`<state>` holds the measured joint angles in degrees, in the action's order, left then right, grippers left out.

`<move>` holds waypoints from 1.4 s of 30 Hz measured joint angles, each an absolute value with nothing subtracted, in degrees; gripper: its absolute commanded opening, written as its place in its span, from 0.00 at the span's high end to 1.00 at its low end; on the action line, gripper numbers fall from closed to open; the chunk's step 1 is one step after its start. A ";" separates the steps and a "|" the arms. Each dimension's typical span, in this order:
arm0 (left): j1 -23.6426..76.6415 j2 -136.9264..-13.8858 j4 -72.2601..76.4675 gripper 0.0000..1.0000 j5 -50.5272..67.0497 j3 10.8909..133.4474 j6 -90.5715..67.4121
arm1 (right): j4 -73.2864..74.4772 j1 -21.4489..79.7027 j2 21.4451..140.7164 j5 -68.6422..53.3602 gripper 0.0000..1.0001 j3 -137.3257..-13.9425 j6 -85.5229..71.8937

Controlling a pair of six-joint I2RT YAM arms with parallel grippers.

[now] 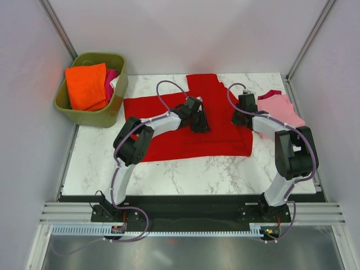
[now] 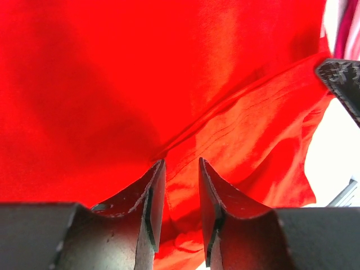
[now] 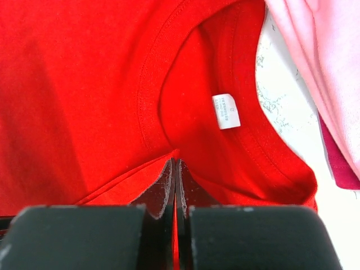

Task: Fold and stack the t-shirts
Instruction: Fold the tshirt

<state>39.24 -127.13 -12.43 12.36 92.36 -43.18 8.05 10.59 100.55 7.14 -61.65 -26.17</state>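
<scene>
- Left gripper [image 2: 181, 163]: the jaws are narrow, with a ridge of the red t-shirt [image 1: 225, 140] standing in the gap. Whether the cloth is actually pinched cannot be told.
- Right gripper [image 3: 175, 160]: the jaws are closed on a thin fold of the red t-shirt just beside the collar [image 3: 149, 84], near the white label [image 3: 226, 111].
- Location: the red t-shirt lies spread over the middle of the table [image 1: 185, 174] and reaches toward the far edge. The pink t-shirt [image 1: 278, 107] lies at the far right corner, just beside the red one's collar end.
- Risk, single-layer grasp: the fold in the right gripper is thin. If it holds only the top layer, a lift would probably part front from back, and the fold would come out crooked.
- Risk, uneven hold: if the left gripper closes on too little cloth, that side may slip. The shirt would then hang from the right gripper alone and twist.
- Risk, snagging: the pink t-shirt lies close to the right gripper — a sweep toward the right edge could drag it along.
- Surface: a white marble-pattern top that looks smooth, so cloth is likely to slide rather than crease.
- Room: pale walls [image 1: 169, 34] enclose the table. An olive-green tub [image 1: 104, 115] stands at the far left corner and holds orange cloth [image 1: 85, 84].
</scene>
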 measured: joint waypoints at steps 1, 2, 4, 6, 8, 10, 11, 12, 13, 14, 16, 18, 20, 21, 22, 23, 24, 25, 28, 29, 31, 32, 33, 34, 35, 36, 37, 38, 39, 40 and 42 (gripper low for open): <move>39.27 -127.20 -12.82 0.63 12.34 92.40 -43.24 | 7.99 10.57 100.55 7.14 1.00 -61.54 -26.17; 39.27 -127.22 -13.30 0.63 12.32 92.42 -43.33 | 7.94 10.55 100.55 7.07 1.00 -61.49 -26.17; 39.27 -127.22 -13.65 0.62 12.14 92.49 -43.48 | 7.75 10.41 100.53 6.92 1.00 -61.41 -26.26; 39.29 -127.22 -13.72 0.61 11.90 92.49 -43.57 | 7.70 10.26 100.40 6.70 1.00 -61.30 -26.30; 39.38 -127.17 -13.76 0.60 11.29 92.47 -43.68 | 7.68 10.13 100.22 6.42 1.00 -61.28 -26.33; 39.53 -127.04 -13.80 0.59 10.55 92.40 -43.83 | 7.66 10.11 100.16 6.31 1.00 -61.28 -26.35; 39.55 -127.02 -13.82 0.59 10.46 92.40 -43.83 | 7.66 10.11 100.16 6.28 1.00 -61.28 -26.35; 39.64 -126.93 -13.80 0.59 10.28 92.36 -43.88 | 7.66 10.11 100.16 6.26 1.00 -61.25 -26.37; 39.64 -126.82 -13.80 0.57 10.07 92.18 -43.88 | 7.66 10.11 100.16 6.24 1.00 -61.25 -26.41; 39.66 -126.63 -13.78 0.57 9.76 91.94 -43.90 | 7.64 10.11 100.16 6.20 1.00 -61.25 -26.52; 39.72 -126.06 -13.82 0.55 9.13 91.31 -43.92 | 7.44 10.11 100.16 6.11 1.00 -61.14 -26.63; 39.72 -125.54 -14.22 0.53 8.60 90.74 -43.92 | 7.33 10.11 100.16 6.09 1.00 -61.08 -26.72; 39.72 -125.29 -14.50 0.51 7.88 90.21 -44.01 | 7.27 10.07 100.16 6.09 1.00 -61.06 -26.76; 39.72 -125.19 -14.41 0.51 7.77 90.04 -44.14 | 7.27 10.02 100.16 6.07 1.00 -61.01 -26.76; 39.75 -125.05 -14.37 0.52 7.53 89.86 -44.16 | 7.27 10.00 100.16 6.07 1.00 -60.97 -26.76; 39.75 -124.92 -14.22 0.53 7.51 89.60 -44.21 | 7.25 10.00 100.16 6.07 1.00 -60.93 -26.76; 39.77 -124.86 -14.24 0.53 7.46 89.54 -44.23 | 7.22 9.98 100.16 6.07 1.00 -60.86 -26.79; 39.77 -124.86 -14.22 0.56 7.51 89.54 -44.23 | 7.20 9.98 100.16 6.07 1.00 -60.80 -26.79; 39.77 -124.88 -14.35 0.61 7.64 89.54 -44.23 | 7.11 9.96 100.16 6.07 1.00 -60.75 -26.79; 39.79 -124.88 -14.41 0.62 7.64 89.56 -44.23 | 7.05 9.96 100.16 6.07 1.00 -60.75 -26.79; 39.83 -124.88 -14.48 0.66 7.64 89.65 -44.23 | 7.01 9.96 100.16 6.07 1.00 -60.75 -26.79; 39.86 -124.90 -14.52 0.67 7.66 89.73 -44.23 | 6.96 9.96 100.16 6.07 1.00 -60.73 -26.79; 39.90 -124.99 -14.63 0.68 7.68 90.00 -44.23 | 6.92 9.96 100.16 6.07 1.00 -60.73 -26.79; 39.97 -125.12 -14.72 0.72 7.75 90.35 -44.23 | 6.87 9.96 100.16 6.07 1.00 -60.71 -26.81; 40.01 -125.25 -14.76 0.73 7.84 90.67 -44.25 | 6.85 9.96 100.16 6.07 1.00 -60.69 -26.79; 40.05 -125.36 -14.85 0.76 7.90 91.07 -44.25 | 6.85 9.96 100.16 6.07 1.00 -60.66 -26.79; 40.12 -125.54 -14.85 0.76 7.92 91.44 -44.25 | 6.85 9.96 100.16 6.07 1.00 -60.62 -26.81; 40.14 -125.67 -14.85 0.76 7.94 91.77 -44.23 | 6.85 9.96 100.16 6.07 1.00 -60.60 -26.81; 40.16 -125.86 -14.87 0.77 7.99 92.05 -44.23 | 6.83 9.96 100.16 6.07 1.00 -60.55 -26.81; 40.25 -126.02 -14.87 0.77 8.03 92.33 -44.23 | 6.83 9.96 100.16 6.07 1.00 -60.55 -26.81; 40.34 -126.23 -14.96 0.76 8.12 92.66 -44.23 | 6.83 9.93 100.16 6.07 1.00 -60.49 -26.81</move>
